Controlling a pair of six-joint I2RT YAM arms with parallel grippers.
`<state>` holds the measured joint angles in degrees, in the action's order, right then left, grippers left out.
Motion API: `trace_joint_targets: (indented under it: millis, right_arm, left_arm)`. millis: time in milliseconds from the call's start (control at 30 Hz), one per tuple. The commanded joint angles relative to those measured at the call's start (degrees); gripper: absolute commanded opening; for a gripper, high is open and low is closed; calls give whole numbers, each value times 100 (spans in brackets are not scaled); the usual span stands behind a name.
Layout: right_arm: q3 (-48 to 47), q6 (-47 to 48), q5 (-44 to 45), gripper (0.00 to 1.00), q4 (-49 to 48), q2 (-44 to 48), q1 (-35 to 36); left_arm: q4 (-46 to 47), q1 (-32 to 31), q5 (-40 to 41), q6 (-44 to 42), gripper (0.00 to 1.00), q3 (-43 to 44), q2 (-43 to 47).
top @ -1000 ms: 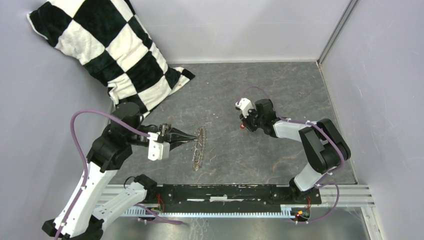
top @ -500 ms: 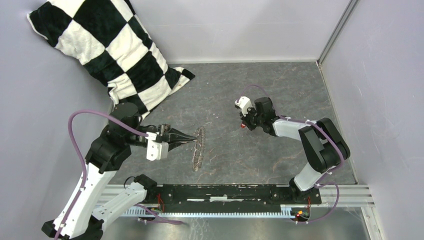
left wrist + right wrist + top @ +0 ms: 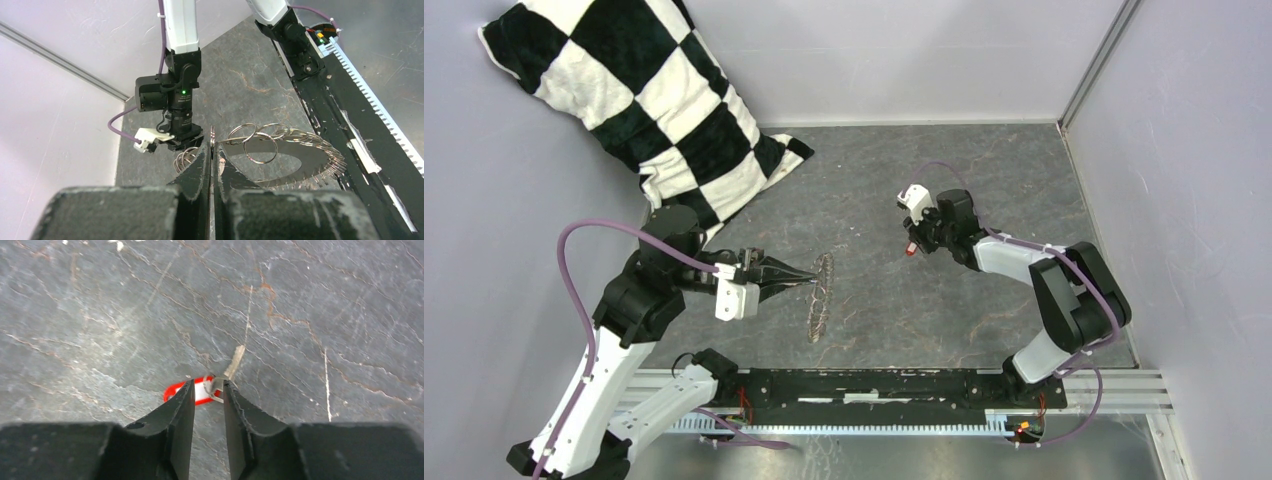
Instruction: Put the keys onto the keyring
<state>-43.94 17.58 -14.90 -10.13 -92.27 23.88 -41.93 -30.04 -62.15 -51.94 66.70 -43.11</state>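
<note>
In the lower centre of the top view, the left gripper [image 3: 807, 281] was clenched on the rim of the keyring [image 3: 820, 297], which was held on edge. Farther back, right of centre, the keys [image 3: 204, 389] lay on the worktop [image 3: 994, 170], their small loop bracketed by the narrowly parted right gripper [image 3: 209, 386] — whether it was pinched could not be told. A chequered pillow [image 3: 634, 100] was propped in the upper left.

Both arms [image 3: 602, 372] wear white shells, black joints, looping purple cables [image 3: 574, 262] and matte black tapered fingers [image 3: 176, 432]

Keys [image 3: 202, 388] red-tagged; pillow [image 3: 639, 95] black-white checked; table [image 3: 1004, 180] grey-veined.
</note>
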Motion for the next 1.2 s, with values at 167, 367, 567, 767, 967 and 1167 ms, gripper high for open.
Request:
trace_joint_targets:
  millis: [167,367,567,767,967,1167]
  right_arm:
    - [-235,285,472,42,389,-209,-31]
    - [-317,237,412,40,286,-275,-28]
    - [-415,205,308,36,328,-434,-35]
    - [-559,97,278,24,385,-670,-45]
    - [-597,19,248,1,407,-707,-41]
    - [-615,-220,12,1,307,-360,-41]
  left_arm:
    - [115,-10,-215,108,2,166,21]
    - [109,-10,-177,166,2,160,74]
    - [115,-10,-133,147,2,151,75]
    - [112,-11,-98,149,2,142,105]
    - [110,-10,-45,158,2,162,126]
    - [-95,-10,-7,-27,2,159,102]
